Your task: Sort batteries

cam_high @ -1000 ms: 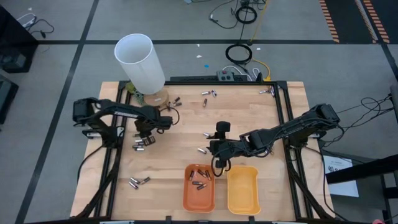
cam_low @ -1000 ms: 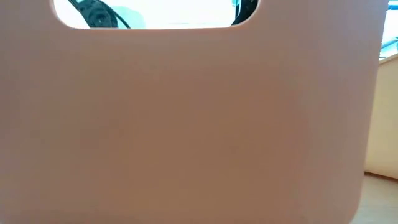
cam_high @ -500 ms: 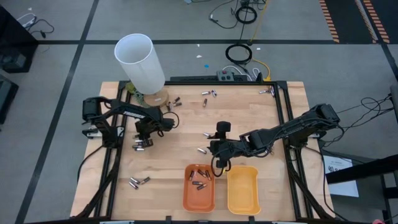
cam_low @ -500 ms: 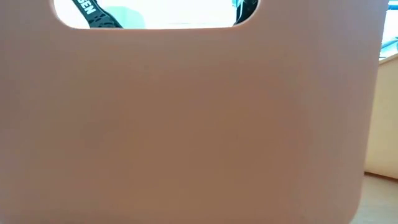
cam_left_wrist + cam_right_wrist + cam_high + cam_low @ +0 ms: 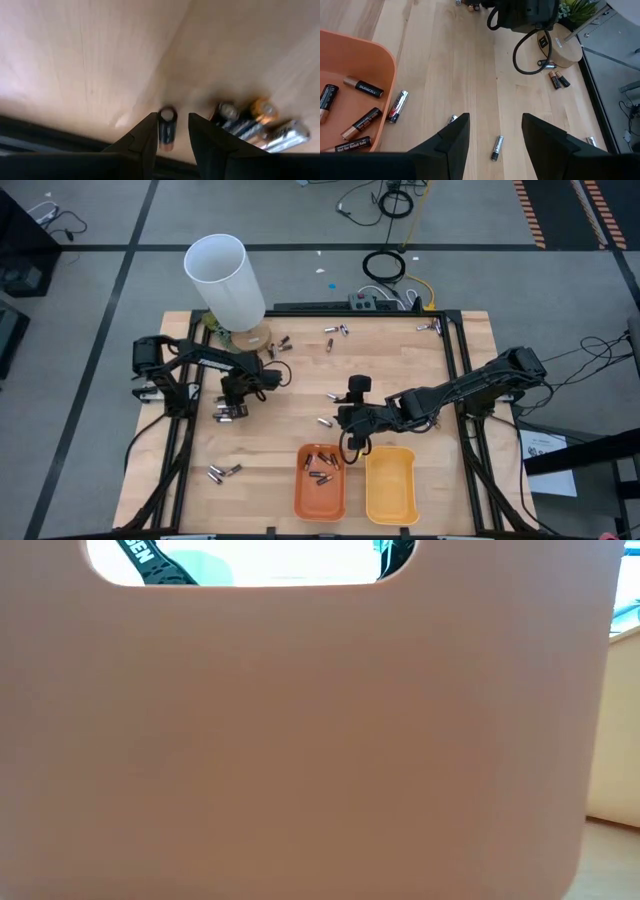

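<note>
Small batteries lie scattered on the wooden table. My left gripper [image 5: 237,397] hangs low over a cluster of them [image 5: 228,413] near the table's left side. It is open, and a dark battery with a coppery end [image 5: 167,129] lies between its two fingers [image 5: 146,136]; I cannot tell whether they touch it. More batteries [image 5: 252,121] lie just beside it. My right gripper [image 5: 350,432] hovers open above the table's middle, beside the orange tray [image 5: 302,502], with a silvery battery [image 5: 496,148] on the wood below it. Several dark batteries [image 5: 364,88] lie in that tray.
A yellow tray [image 5: 390,488] stands right of the orange one at the near edge. A tall white tube [image 5: 226,280] and a round wooden base [image 5: 567,47] stand at the far left. Loose batteries [image 5: 336,331] lie along the far side. A tray wall [image 5: 320,740] fills the low view.
My left arm has leaned forward and its gripper has rolled a little while settling over the battery cluster. Its fingers keep the same gap. The batteries lie where they were.
</note>
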Motion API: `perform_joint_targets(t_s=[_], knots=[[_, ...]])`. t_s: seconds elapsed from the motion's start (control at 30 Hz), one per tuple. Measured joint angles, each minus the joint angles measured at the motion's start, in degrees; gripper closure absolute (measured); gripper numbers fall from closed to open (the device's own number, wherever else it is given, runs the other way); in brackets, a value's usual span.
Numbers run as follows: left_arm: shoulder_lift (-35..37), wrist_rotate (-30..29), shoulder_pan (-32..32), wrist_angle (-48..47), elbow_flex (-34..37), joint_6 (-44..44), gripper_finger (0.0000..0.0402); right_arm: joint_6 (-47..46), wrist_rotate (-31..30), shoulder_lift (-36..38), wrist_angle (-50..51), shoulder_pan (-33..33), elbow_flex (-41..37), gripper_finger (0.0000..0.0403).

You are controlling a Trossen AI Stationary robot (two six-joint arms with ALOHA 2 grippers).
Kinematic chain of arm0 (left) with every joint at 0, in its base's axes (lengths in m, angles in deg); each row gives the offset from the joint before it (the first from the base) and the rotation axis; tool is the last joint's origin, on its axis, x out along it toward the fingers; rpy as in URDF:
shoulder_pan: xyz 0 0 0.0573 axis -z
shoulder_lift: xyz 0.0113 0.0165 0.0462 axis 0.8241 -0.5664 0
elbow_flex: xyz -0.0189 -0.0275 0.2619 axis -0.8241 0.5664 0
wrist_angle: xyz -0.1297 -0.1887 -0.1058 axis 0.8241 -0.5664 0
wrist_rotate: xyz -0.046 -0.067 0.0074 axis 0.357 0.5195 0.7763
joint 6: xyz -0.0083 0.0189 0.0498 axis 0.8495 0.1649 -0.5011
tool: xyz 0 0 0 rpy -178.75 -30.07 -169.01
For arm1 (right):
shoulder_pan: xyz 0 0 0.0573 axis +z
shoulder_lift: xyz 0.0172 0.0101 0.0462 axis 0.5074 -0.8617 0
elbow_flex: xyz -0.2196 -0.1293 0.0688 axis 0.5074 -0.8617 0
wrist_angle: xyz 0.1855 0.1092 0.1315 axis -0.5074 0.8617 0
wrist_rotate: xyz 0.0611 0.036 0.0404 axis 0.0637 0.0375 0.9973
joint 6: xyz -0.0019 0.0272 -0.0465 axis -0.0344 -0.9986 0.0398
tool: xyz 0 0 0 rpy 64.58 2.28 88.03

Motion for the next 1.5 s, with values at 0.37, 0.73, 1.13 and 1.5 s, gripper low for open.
perform_joint_targets(t_s=[0.37,0.73,1.13,1.5], knots=[[0.2,2.1,-3.5,1.8,4.7,0.5,0.0281,0.0,0.0,0.0,0.0,0.0,0.0,0.0232],[0.2,3.8,-4.0,2.6,5.1,-0.1,0.0327,0.0,0.0,0.0,0.0,0.0,0.0,0.0232],[0.7,3.7,-4.0,3.6,4.1,-0.5,0.0351,0.0,0.0,0.0,0.0,0.0,0.0,0.0232],[9.5,4.2,-2.8,6.8,1.2,-1.4,0.0351,-0.3,0.0,0.0,0.0,0.0,0.0,0.0232]])
